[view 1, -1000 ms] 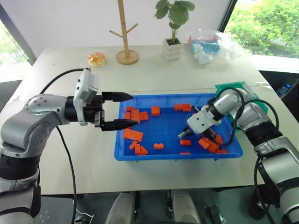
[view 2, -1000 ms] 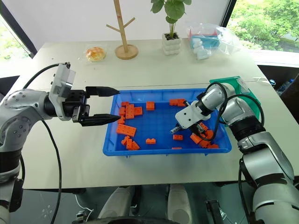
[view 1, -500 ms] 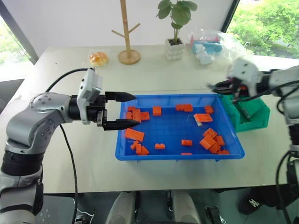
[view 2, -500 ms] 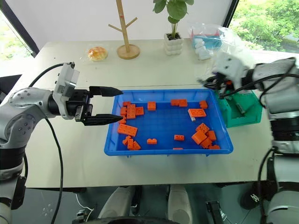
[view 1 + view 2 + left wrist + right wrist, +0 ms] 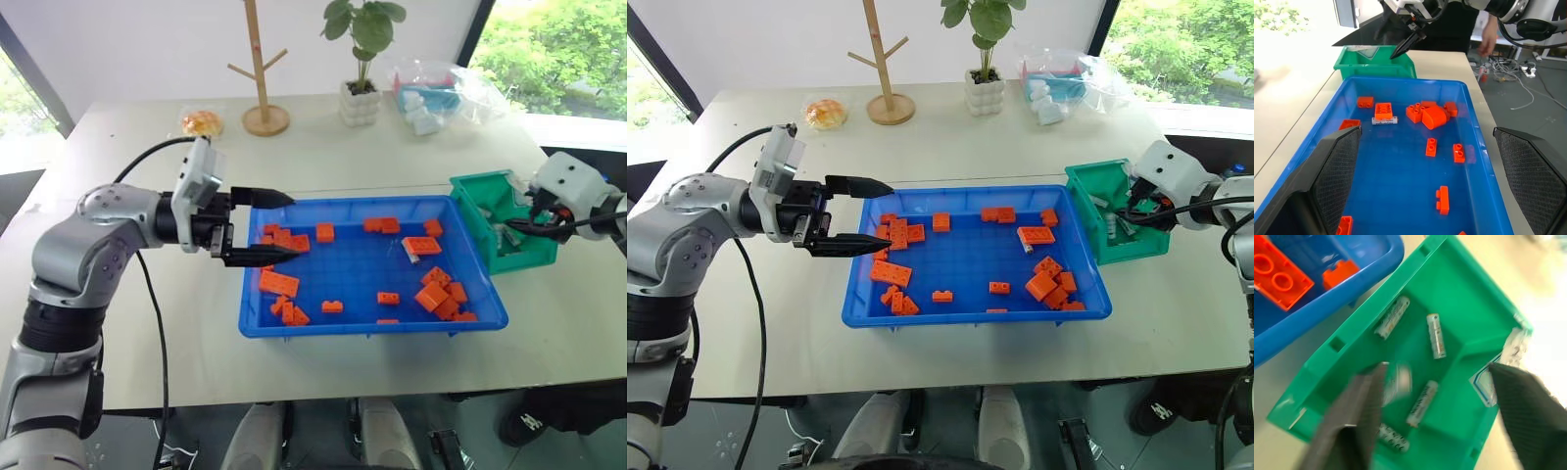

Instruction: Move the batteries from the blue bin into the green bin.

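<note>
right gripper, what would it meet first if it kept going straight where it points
Probably the green bin: the open right gripper hangs above it, aimed at its floor among the batteries. Depth is unclear.

The pale table (image 5: pixel 323 157) carries the blue bin (image 5: pixel 372 325). Touching its right end sits the green bin (image 5: pixel 480 204). Well behind the blue bin stand a wooden peg stand (image 5: pixel 265 116), a potted plant (image 5: pixel 361 98), a wrapped bun (image 5: pixel 202 122) and a plastic bag (image 5: pixel 436 90).

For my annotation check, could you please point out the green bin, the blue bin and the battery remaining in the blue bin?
green bin (image 5: pixel 1087 191), right eye view, left rim.
blue bin (image 5: pixel 970 318), right eye view, near rim.
battery (image 5: pixel 1384 121), left wrist view, mid-body.
</note>
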You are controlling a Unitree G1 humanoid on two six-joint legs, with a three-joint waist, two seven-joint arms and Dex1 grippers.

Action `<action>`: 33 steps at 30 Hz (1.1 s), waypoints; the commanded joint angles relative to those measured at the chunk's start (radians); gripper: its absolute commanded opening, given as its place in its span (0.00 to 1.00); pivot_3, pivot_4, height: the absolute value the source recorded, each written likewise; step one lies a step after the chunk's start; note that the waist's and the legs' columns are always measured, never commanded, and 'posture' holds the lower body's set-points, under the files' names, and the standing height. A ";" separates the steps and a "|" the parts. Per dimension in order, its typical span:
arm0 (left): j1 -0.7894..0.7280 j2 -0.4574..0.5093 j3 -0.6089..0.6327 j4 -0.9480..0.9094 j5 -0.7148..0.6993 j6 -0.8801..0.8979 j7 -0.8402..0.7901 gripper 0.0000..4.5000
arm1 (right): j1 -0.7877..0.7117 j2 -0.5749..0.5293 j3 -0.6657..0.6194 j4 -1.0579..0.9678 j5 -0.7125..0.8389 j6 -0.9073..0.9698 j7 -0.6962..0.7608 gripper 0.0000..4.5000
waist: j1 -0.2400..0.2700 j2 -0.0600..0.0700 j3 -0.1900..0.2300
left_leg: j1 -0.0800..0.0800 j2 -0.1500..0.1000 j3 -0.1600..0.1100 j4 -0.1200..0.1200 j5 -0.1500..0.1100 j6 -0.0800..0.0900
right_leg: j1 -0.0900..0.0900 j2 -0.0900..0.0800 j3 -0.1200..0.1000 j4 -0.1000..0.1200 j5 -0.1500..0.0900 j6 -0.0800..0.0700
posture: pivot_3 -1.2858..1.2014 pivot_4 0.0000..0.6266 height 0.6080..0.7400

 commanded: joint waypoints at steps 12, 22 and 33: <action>-0.022 0.002 0.021 -0.019 0.010 -0.013 -0.001 1.00 | -0.228 0.112 0.210 0.002 0.133 -0.201 0.387 0.74 | -0.001 0.000 0.000 | 0.000 0.000 -0.001 0.001 0.000 0.000 | 0.001 0.001 0.000 -0.001 0.000 0.001 | 0.52 0.24 0.64; 0.051 0.030 0.077 -0.103 -0.019 0.017 0.052 1.00 | -0.366 0.213 0.398 0.366 -0.029 -0.523 0.534 0.74 | -0.005 0.000 0.000 | 0.000 0.000 -0.001 0.000 0.000 0.000 | 0.000 0.001 0.000 0.000 0.000 0.001 | 0.52 0.24 0.64; 0.096 0.053 0.116 -0.155 -0.054 0.040 0.106 1.00 | -0.462 0.286 0.403 0.616 -0.110 -0.664 0.512 0.99 | -0.002 0.000 0.000 | 0.000 0.000 -0.002 0.000 0.000 -0.001 | 0.000 0.002 0.000 0.000 0.000 0.001 | 0.52 0.24 0.64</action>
